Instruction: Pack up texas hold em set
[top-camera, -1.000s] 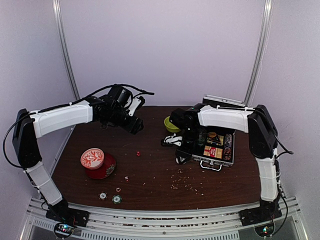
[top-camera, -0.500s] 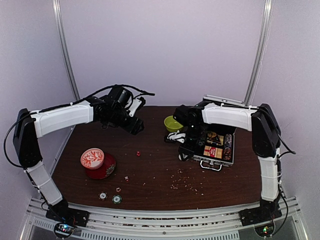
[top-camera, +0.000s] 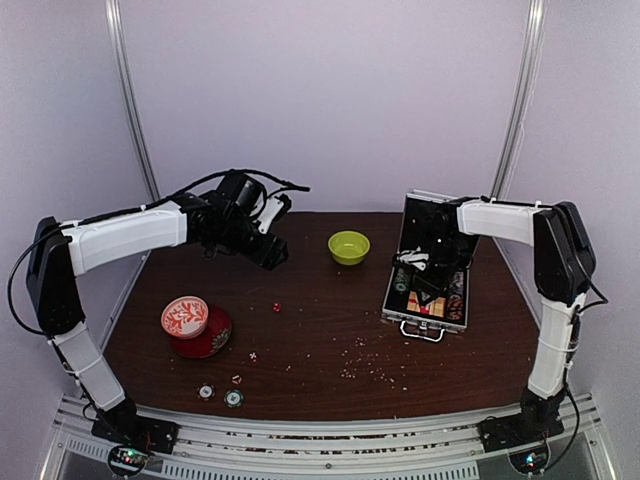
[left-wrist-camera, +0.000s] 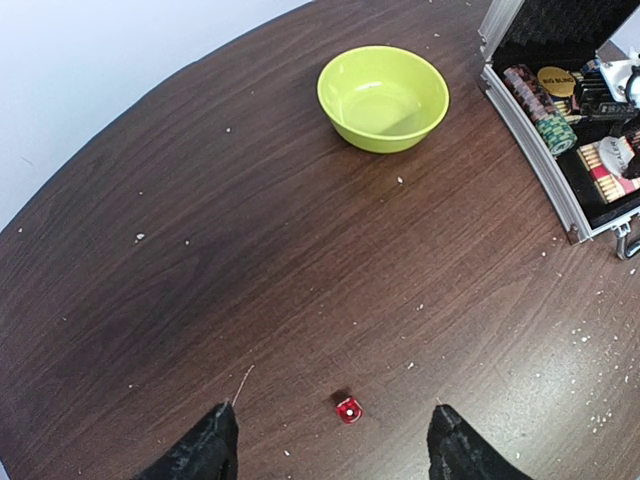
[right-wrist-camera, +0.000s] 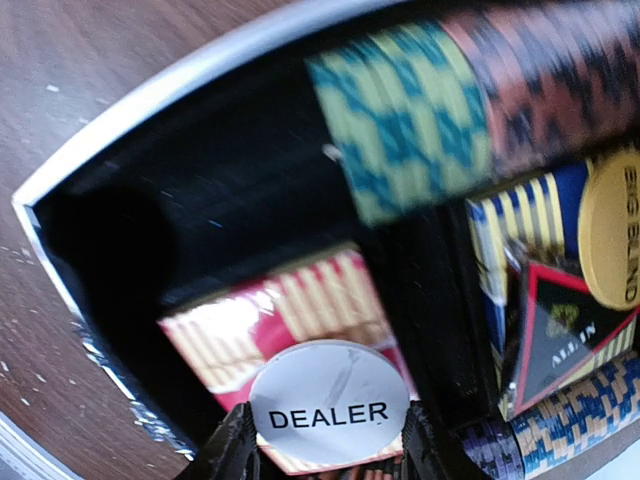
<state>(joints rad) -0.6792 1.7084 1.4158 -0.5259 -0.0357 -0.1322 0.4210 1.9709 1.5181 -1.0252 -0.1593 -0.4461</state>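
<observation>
Brown tabletop (top-camera: 300, 345) — right fingers (right-wrist-camera: 232, 452) grip white "DEALER" button (right-wrist-camera: 328, 403) over case (right-wrist-camera: 210, 170).

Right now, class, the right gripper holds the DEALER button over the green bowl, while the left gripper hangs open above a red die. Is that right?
No. The right gripper holds the DEALER button over the open case, not the bowl; the right wrist view shows it above a red deck. The left gripper does hang open above the die.
</observation>
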